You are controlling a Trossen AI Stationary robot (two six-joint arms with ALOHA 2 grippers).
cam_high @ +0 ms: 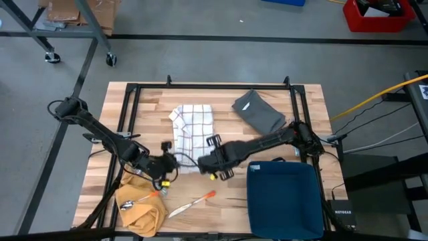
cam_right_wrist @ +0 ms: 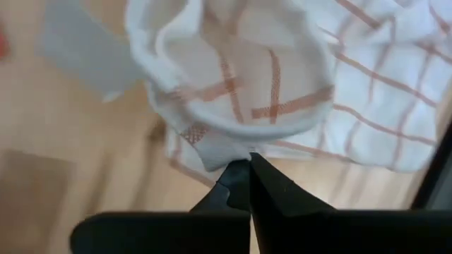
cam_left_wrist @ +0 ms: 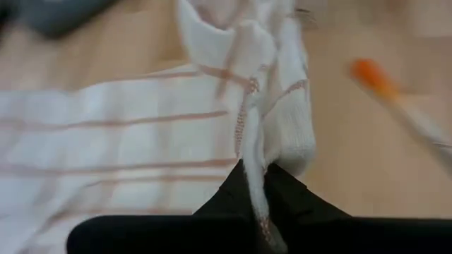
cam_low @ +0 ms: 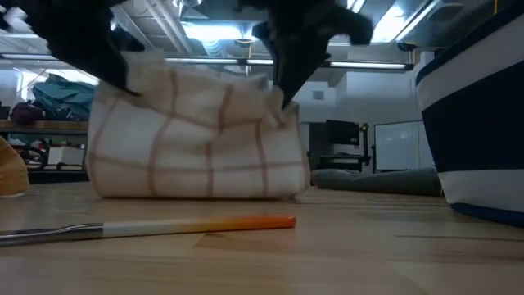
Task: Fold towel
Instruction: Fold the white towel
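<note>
The white towel with thin red-brown checks (cam_high: 194,126) lies in the middle of the table, its far part flat on the wood and its near edge raised. In the low view the towel (cam_low: 196,139) stands up like a wall with its bottom fold on the table. My left gripper (cam_high: 170,161) is shut on the near left corner, and my right gripper (cam_high: 208,159) is shut on the near right corner. Both show from the side in the low view, the left gripper (cam_low: 123,78) and the right gripper (cam_low: 282,97). My left gripper pinches a bunched hem (cam_left_wrist: 248,152) at the towel's near left corner between its two fingers, which slant down from above. That corner is lifted clear and the cloth hangs from it to the table. My right gripper pinches the near right corner (cam_right_wrist: 224,149) between its two fingers, at a folded, gathered bit of hem. The fingers slant down from above. The corner is raised and the cloth droops in a loose pouch beyond the fingers.
A knife with an orange handle (cam_high: 194,202) lies near the table's near edge, in front of the towel. A yellow cloth with a spoon (cam_high: 140,209) sits at the near left, a dark blue bin (cam_high: 284,197) at the near right, a grey cloth (cam_high: 259,111) at the far right.
</note>
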